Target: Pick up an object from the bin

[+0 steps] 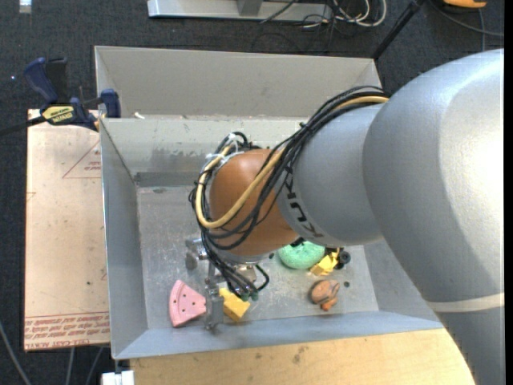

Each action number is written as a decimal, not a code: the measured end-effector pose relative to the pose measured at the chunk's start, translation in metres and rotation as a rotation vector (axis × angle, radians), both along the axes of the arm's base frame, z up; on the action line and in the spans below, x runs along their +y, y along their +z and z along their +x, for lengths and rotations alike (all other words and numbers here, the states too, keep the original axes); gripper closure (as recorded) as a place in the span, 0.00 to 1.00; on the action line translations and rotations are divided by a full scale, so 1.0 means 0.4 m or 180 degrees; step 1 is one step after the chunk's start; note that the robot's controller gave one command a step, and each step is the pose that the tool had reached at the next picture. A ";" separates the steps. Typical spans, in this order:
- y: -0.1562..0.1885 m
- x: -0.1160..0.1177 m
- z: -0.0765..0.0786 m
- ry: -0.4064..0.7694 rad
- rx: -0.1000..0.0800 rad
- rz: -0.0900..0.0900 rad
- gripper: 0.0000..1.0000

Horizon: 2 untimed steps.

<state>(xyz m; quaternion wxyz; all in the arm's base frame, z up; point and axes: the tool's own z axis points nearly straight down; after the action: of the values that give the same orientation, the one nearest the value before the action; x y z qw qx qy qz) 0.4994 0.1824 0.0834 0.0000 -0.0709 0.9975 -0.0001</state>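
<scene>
Arm [417, 175] in from right, gripper [215, 299] down between pink wedge [186, 303] and yellow block [235, 306], grip state unclear; "KU" printed on arm.

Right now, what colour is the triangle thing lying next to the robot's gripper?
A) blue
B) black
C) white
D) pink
D: the triangle thing, lying in the bin just left of the gripper, is pink.

A yellow block [235, 305] lies just right of the end effector [213, 315]; a flat pink wedge [185, 303] with holes, just left
</scene>
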 end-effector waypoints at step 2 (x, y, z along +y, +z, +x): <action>0.074 -0.133 -0.029 -0.0504 0.0032 -0.0003 0.00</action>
<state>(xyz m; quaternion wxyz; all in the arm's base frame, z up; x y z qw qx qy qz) 0.4879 0.1293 0.1128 -0.0050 0.0082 1.0000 -0.0002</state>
